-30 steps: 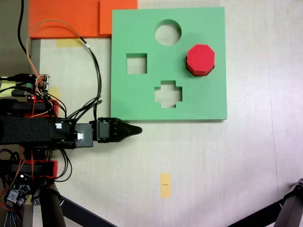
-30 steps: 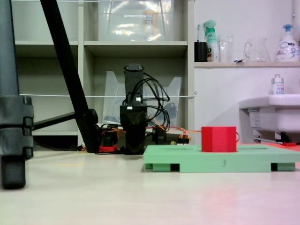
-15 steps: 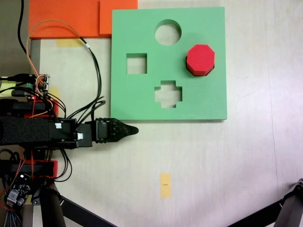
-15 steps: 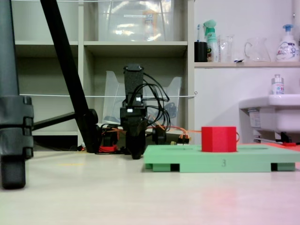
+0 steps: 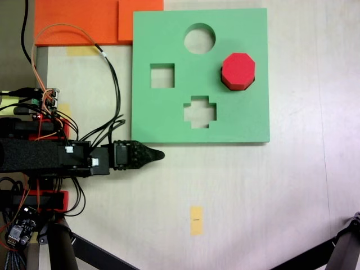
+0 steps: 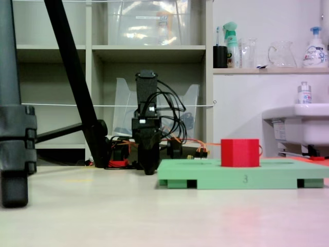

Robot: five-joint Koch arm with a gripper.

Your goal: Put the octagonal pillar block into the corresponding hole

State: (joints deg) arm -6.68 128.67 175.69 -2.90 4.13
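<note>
The small red eight-sided foam block looks light and slightly soft; I'd pinch two opposite flats. My pincer state: nearly shut, holding nothing.

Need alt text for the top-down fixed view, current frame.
A bright red octagonal block sits in a cut-out near the right edge of a square green foam board, which also has open round, square and cross-shaped holes. The black robot arm lies at lower left, its pointed gripper just off the board's bottom edge, holding nothing. A small yellow tape strip marks the pale table.
</note>
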